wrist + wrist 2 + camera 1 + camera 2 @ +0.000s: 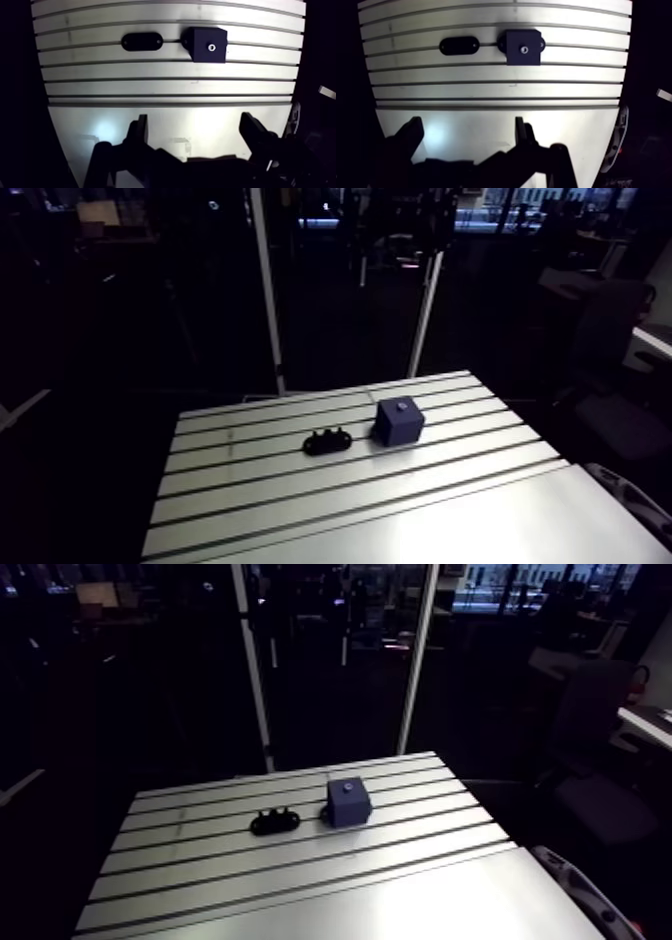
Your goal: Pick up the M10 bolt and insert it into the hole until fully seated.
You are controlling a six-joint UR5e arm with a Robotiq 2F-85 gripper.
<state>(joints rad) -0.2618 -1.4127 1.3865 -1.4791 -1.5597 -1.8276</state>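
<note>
Bolt: I could not pick out the M10 bolt for certain. My guess was that it stood in the dark blue block, not the black oval holder [142, 41], which showed small studs on top in the arm view.
Holder: it lay on the table [165, 85] well ahead of the tool [195, 120], roughly in line with one of the fingers [141, 131].
Block: a dark blue block [207, 45] sat just beside the holder, also well ahead of the tool and nearer its centre line. The likely bolt head on its top face showed a pale ring.
Handling: a bolt of that kind would likely be stiff, small and dense, with a smooth surface that could slip or twist between flat pads.
Where to hold: I judged the head, or the shank just under it, to be best. That would keep the bolt upright and leave the thread free to enter the hole.
Tool: the fingers stood wide apart with nothing between them, touching nothing, above bare table.
</note>
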